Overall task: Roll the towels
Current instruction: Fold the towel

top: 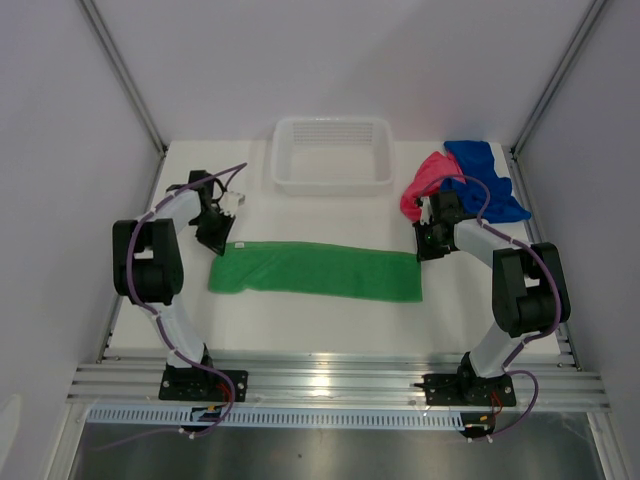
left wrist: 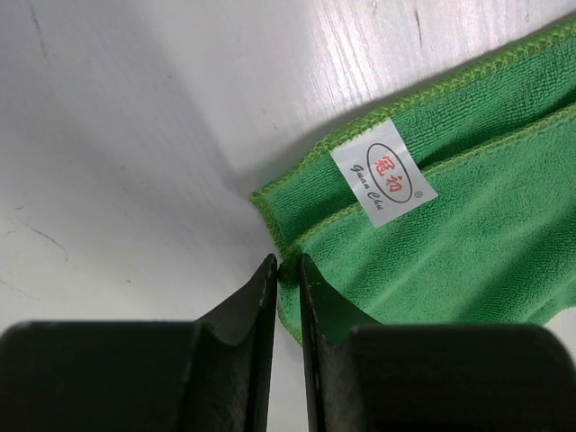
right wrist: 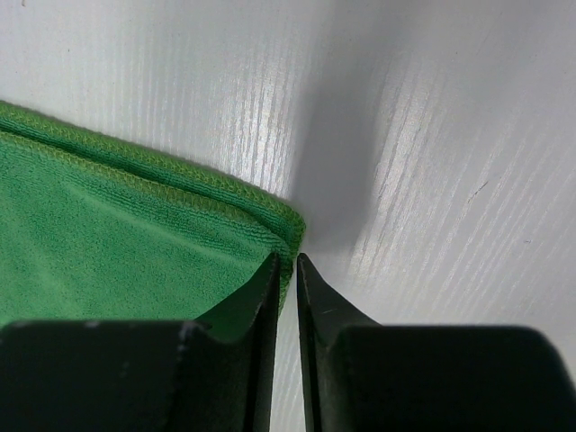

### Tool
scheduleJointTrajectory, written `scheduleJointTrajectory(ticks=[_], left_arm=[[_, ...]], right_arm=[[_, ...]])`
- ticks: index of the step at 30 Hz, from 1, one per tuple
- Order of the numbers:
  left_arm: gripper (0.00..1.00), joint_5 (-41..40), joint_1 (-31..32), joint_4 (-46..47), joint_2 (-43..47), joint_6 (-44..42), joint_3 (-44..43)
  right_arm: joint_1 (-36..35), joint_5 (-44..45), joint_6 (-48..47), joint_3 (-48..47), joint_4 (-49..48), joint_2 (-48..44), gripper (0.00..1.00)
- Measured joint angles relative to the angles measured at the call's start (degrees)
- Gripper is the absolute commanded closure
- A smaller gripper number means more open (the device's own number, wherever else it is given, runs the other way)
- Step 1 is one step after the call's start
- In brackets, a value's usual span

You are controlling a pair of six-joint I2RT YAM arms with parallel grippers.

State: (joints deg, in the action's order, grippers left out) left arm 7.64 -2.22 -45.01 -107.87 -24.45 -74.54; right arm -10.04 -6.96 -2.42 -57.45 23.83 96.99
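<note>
The left pincer (left wrist: 288,267) is nearly shut, pinching a corner of the green towel (top: 315,270); the right pincer (right wrist: 286,263) pinches the other end; the towel lies flat (a long folded strip) on the counter (top: 300,330)

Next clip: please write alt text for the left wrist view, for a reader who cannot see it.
The left claw, its two dark jaws almost together, pinches the corner edge of a folded green microfibre towel lying on a white table. A white sewn label with red characters sits near that corner.
</note>
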Motion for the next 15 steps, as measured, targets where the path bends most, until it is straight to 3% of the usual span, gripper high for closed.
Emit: scheduleJointTrajectory(ticks=[5,9,15], left_arm=[[0.99,0.24,0.31,-0.52,-0.07,0.07,0.00],[0.99,0.24,0.46,-0.57,-0.07,-0.04,0.00],[0.99,0.09,0.50,-0.28,0.00,-0.04,0.00]], right_arm=[[0.00,0.00,-0.20,0.00,0.00,-0.02,0.91],[0.00,0.02,-0.22,0.00,0.00,-0.02,0.99],[0.00,0.15,-0.39,0.13,-0.04,-0.15,1.00]])
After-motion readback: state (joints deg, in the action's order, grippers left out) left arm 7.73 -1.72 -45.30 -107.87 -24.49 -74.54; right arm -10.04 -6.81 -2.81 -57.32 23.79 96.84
